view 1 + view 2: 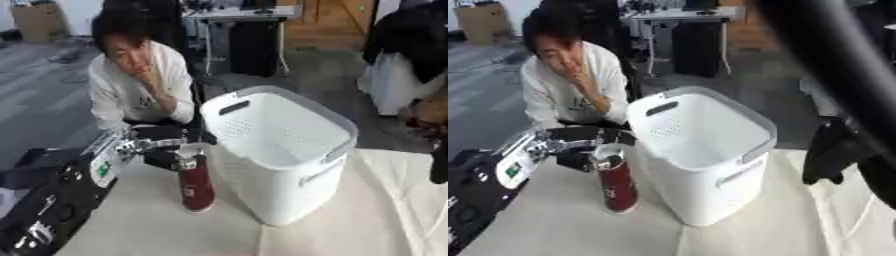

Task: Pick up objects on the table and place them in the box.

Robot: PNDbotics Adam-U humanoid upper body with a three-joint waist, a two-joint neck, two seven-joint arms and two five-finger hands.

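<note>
A dark red bottle [197, 185] with a pale cap stands slightly tilted on the cream tabletop, just left of the white basket [337, 125]. My left hand [164, 146] reaches in from the left at the bottle's top, its black fingers spread open. The bottle's base touches the table. The basket is tall, with slot handles, and what shows of its inside holds nothing. My right hand [831, 156] hangs as a dark shape to the right of the basket, above the cloth and apart from it.
A cream cloth [367, 220] covers the table around and right of the basket. My black left arm with its fittings [39, 205] reaches in over the table's left edge. My right arm [833, 55] crosses the upper right of the right eye view.
</note>
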